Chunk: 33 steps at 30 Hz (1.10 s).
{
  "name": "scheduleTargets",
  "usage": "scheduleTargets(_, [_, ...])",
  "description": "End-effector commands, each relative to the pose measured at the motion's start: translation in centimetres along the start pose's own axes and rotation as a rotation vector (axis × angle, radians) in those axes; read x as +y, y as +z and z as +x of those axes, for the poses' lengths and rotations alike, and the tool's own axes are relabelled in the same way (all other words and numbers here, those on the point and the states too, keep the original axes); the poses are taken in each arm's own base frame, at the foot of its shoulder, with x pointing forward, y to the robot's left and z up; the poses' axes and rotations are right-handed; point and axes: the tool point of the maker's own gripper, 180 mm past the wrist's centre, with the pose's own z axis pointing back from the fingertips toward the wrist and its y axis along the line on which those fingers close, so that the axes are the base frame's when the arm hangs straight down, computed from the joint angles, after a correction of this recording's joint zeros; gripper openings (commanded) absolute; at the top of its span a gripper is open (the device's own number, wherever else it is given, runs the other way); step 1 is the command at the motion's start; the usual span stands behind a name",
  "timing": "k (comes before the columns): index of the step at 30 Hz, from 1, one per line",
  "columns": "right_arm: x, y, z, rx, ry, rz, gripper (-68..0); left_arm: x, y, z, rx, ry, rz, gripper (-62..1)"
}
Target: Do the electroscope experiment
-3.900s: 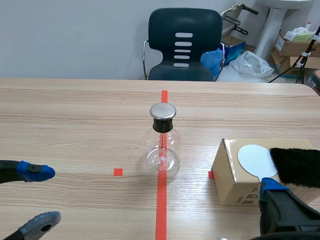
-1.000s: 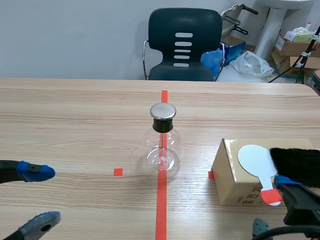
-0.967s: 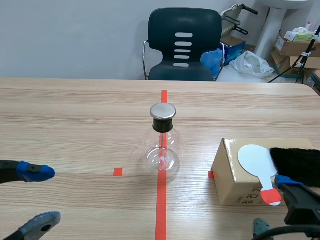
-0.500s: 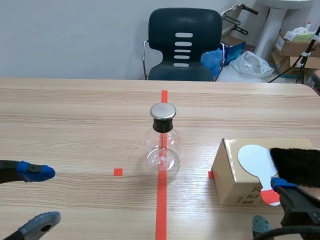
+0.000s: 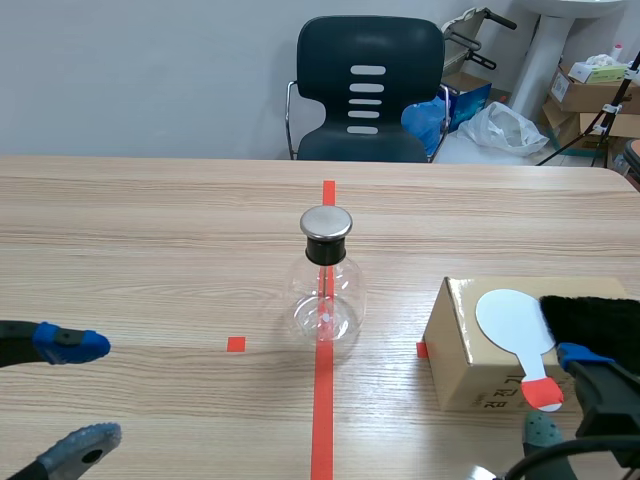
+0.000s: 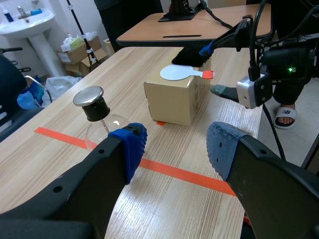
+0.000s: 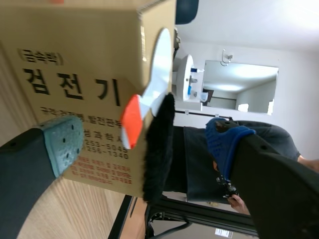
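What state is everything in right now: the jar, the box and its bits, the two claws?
Glass flask: upright, capped, untouched.
Cardboard box: closed.
White paddle: flat on the box, red handle overhanging.
Black fur: lying on the box.
Left gripper: open, empty.
Right gripper: open, at the paddle's handle.

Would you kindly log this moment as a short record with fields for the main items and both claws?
flask: upright on the red tape line, metal cap on
box: right of flask
paddle: lying on box, red handle overhanging the edge
black fur: on box beside paddle
left claw: open, empty
right claw: open, straddling paddle handle
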Motion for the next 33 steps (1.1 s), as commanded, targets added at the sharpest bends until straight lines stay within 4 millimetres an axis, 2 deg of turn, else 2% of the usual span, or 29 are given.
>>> scheduleTargets(1, [-2.08, -0.34, 0.03, -0.003, -0.013, -0.087, -19.8, 0.14, -0.28, 0.95, -0.037, -0.002, 0.004, -30.7])
scheduleTargets(7, [-2.11, -0.33, 0.23, -0.013, -0.004, -0.089, -20.7, 0.14, -0.28, 0.95, -0.037, -0.002, 0.004, -30.7])
scheduleTargets(11, [-2.11, -0.32, 0.53, -0.03, -0.003, -0.089, -30.0, 0.14, -0.28, 0.95, -0.037, -0.002, 0.004, -30.7])
scheduleTargets(21, [-2.13, -0.32, 0.65, -0.037, 0.002, -0.09, -47.2, 0.14, -0.28, 0.95, -0.037, -0.002, 0.004, -30.7])
scheduleTargets(29, [-2.14, -0.32, 0.45, -0.025, 0.002, -0.09, -57.0, 0.14, -0.28, 0.95, -0.037, -0.002, 0.004, -30.7])
scheduleTargets(33, [-2.19, -0.32, 0.45, -0.025, 0.014, -0.093, -65.9, 0.14, -0.28, 0.95, -0.037, -0.002, 0.004, -30.7])
